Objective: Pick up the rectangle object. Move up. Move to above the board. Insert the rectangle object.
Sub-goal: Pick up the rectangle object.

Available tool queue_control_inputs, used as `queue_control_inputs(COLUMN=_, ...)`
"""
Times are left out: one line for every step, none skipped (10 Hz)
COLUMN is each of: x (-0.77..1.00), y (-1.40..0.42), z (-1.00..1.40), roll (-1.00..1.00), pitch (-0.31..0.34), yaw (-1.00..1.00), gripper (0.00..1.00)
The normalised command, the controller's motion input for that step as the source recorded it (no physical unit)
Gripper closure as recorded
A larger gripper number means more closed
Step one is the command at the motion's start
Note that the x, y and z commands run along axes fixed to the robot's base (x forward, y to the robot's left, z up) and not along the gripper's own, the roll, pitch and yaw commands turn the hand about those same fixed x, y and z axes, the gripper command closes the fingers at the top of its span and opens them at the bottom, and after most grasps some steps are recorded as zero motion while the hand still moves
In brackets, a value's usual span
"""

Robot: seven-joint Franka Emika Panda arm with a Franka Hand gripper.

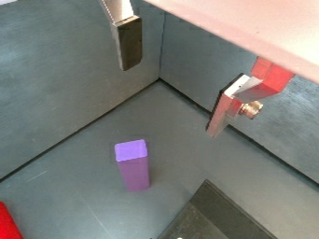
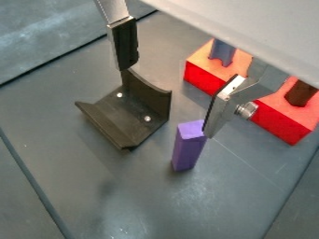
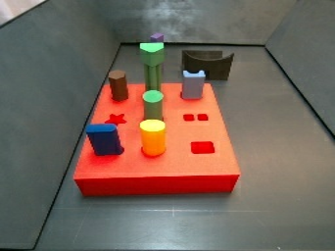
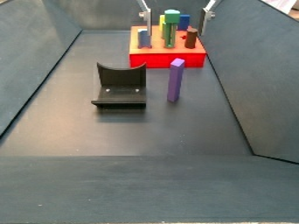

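The rectangle object is a slim purple bar (image 4: 176,80) standing upright on the grey floor, beside the fixture (image 4: 121,86), away from the red board (image 4: 167,59). It shows in both wrist views (image 1: 132,164) (image 2: 188,147). In a side view only its tip (image 3: 157,39) peeks out behind the tall green column (image 3: 152,67). My gripper (image 1: 174,91) (image 2: 169,98) hangs well above the bar, open and empty, and touches nothing. Its fingers (image 4: 147,10) show at the upper edge of a side view.
The board (image 3: 197,162) carries a blue block (image 3: 104,139), an orange-yellow cylinder (image 3: 153,137), a short green peg (image 3: 153,101), a brown peg (image 3: 119,85) and a lavender-grey notched block (image 3: 194,85). Grey walls enclose the floor.
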Motion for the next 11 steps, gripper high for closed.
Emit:
queue_control_inputs(x=0.00, y=-0.01, z=-0.26, roll=0.00, pitch=0.000, yaw=1.00, gripper=0.00)
queue_control_inputs(x=0.00, y=-0.01, z=-0.27, roll=0.00, pitch=0.000, yaw=1.00, gripper=0.00)
queue_control_inputs(x=0.00, y=0.00, z=-0.29, roll=0.00, pitch=0.000, yaw=1.00, gripper=0.00)
queue_control_inputs(x=0.00, y=0.00, z=-0.35, roll=0.00, pitch=0.000, yaw=1.00, gripper=0.00)
queue_control_inputs(x=0.00, y=0.00, z=-0.35, roll=0.00, pitch=0.000, yaw=1.00, gripper=0.00)
queue_control_inputs(x=0.00, y=0.00, z=-0.36, roll=0.00, pitch=0.000, yaw=1.00, gripper=0.00)
queue_control_inputs(x=0.00, y=0.00, z=-0.38, roll=0.00, pitch=0.000, yaw=1.00, gripper=0.00)
queue_control_inputs(x=0.00, y=0.00, z=-0.37, roll=0.00, pitch=0.000, yaw=1.00, gripper=0.00)
queue_control_inputs(x=0.00, y=0.00, z=-0.39, roll=0.00, pitch=0.000, yaw=1.00, gripper=0.00)
queue_control_inputs(x=0.00, y=0.00, z=-0.51, roll=0.00, pitch=0.000, yaw=1.00, gripper=0.00)
queue_control_inputs(x=0.00, y=-0.04, z=-0.67, roll=0.03, pitch=0.003, yaw=1.00, gripper=0.00)
